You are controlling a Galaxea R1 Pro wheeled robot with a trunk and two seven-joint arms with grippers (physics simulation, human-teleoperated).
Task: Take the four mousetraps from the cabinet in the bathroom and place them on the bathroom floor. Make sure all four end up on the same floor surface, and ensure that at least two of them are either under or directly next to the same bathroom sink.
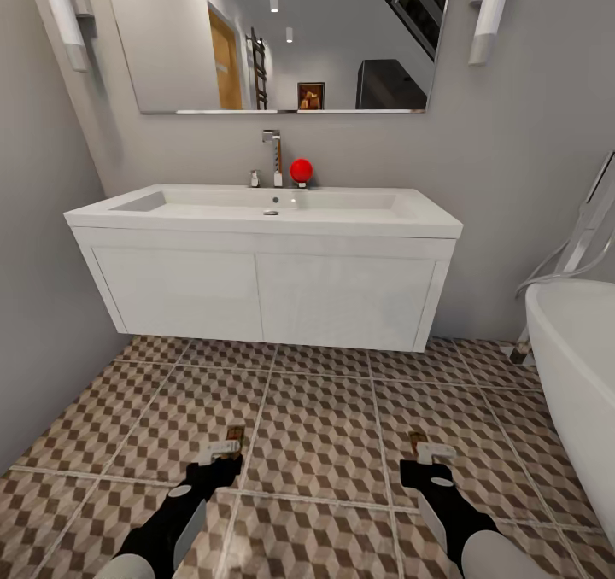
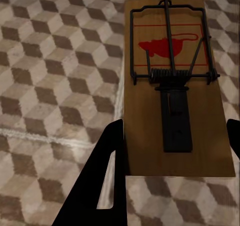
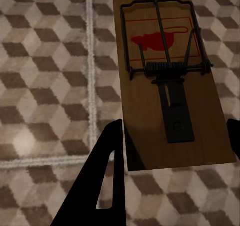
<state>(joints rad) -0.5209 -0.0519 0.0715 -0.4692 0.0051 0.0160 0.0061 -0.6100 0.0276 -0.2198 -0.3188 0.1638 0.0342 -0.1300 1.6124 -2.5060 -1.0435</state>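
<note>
**A:** Where are the traps right now?

**B:** One in each arm. The left gripper (image 2: 172,151) has its jaws clamped across the near end of a mousetrap (image 2: 175,86), one dark finger on either long edge. The right gripper (image 3: 172,151) holds a second mousetrap (image 3: 170,81) the same way. From the head camera both hang low over the bathroom floor (image 1: 316,425), in front of the white sink unit (image 1: 265,293), with the bathtub (image 1: 581,374) off to the right.

**B:** I count only these two traps.

**A:** How would you expect them to handle?

**B:** My guess is light and stiff: a thin flat wooden board that won't flex or sag. The edges look smooth, so a loose grip could let it slide.

**A:** And where to take hold?

**B:** Across the bare wood at the end, as now. I'd keep clear of the wire bar and spring near the red mouse print, since those parts look springy and could snag a finger.
</note>
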